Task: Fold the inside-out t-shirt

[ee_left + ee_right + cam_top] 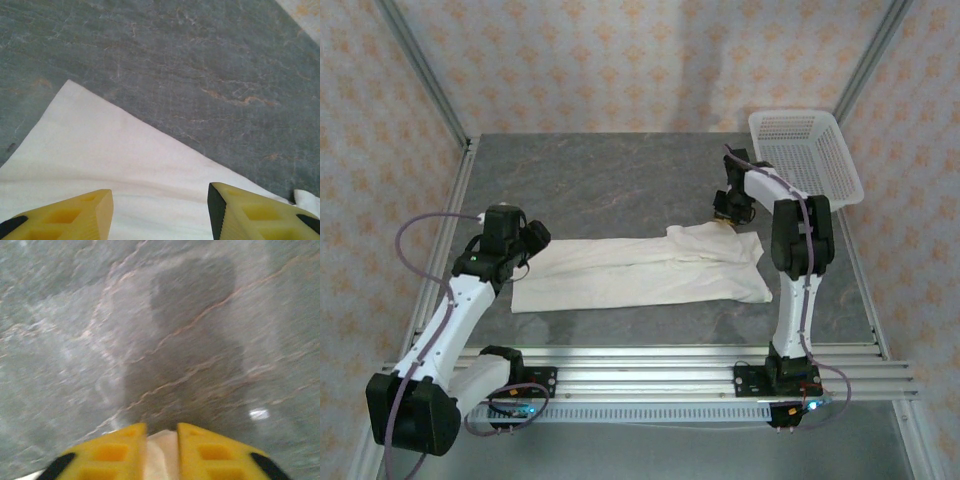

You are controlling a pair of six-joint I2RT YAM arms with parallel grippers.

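At the left, the left gripper [525,240] hangs with its yellow fingers [75,215] spread apart over the left end of the inside-out t-shirt [640,270]. The shirt lies as a long flat strip across the middle of the grey table [620,180]. At the shirt's far right corner, the right gripper [161,440] seems, through blur, to pinch cream cloth. A white mesh basket [810,150] stands far right.

No readable text, labels, brands, nos. or signs in any view.
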